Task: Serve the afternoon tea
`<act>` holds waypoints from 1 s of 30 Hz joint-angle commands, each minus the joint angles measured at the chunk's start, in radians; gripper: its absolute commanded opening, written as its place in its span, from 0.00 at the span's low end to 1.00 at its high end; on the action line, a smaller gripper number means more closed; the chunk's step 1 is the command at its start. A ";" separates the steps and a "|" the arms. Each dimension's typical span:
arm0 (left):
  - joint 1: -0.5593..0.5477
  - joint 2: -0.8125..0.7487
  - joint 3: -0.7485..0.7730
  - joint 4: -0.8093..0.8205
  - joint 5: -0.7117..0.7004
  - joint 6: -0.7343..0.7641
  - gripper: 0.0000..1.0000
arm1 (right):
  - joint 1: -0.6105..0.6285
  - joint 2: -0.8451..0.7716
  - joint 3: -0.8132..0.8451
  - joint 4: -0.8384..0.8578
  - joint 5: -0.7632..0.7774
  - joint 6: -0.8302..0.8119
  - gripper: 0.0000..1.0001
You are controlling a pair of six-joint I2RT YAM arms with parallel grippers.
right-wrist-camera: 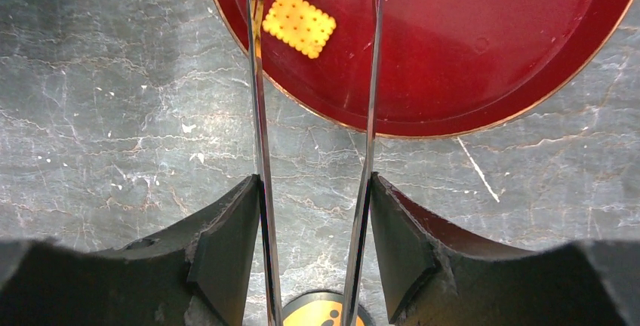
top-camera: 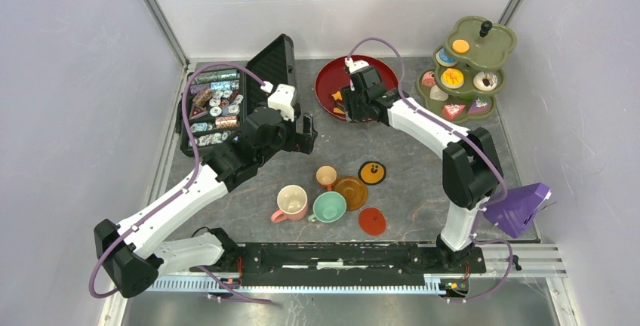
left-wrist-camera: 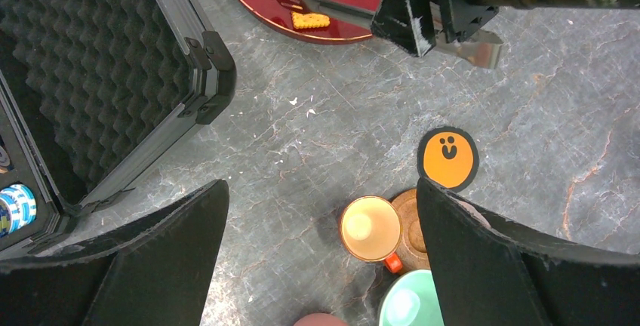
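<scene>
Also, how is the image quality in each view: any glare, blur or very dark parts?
Top external view: even, soft light, weak shadows, everything sharp. Left wrist view: the table is sharp, the near end effector fingers are dark and featureless. Right wrist view: soft sheen on the red plate, bright reflections along the tongs.

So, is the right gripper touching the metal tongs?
Touching. In the right wrist view, the right gripper has its jaws pressed against both arms of the tongs.

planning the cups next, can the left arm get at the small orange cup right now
Probably yes: the open left gripper hangs above the orange cup, nothing between, though the mint cup and brown saucer crowd it.
</scene>
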 commanded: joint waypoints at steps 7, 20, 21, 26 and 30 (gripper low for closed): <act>0.007 0.002 0.014 0.026 -0.010 -0.032 1.00 | 0.021 0.053 0.018 0.046 0.068 0.056 0.59; 0.008 -0.004 0.011 0.024 -0.009 -0.032 1.00 | 0.020 0.126 0.065 0.068 0.094 0.071 0.53; 0.007 -0.005 0.011 0.025 -0.009 -0.032 1.00 | 0.019 0.129 0.069 0.067 0.093 0.071 0.52; 0.008 -0.005 0.012 0.024 -0.008 -0.032 1.00 | 0.019 0.128 0.083 0.071 0.098 0.056 0.48; 0.008 -0.004 0.012 0.026 -0.008 -0.032 1.00 | 0.018 0.106 0.082 0.083 0.099 0.037 0.41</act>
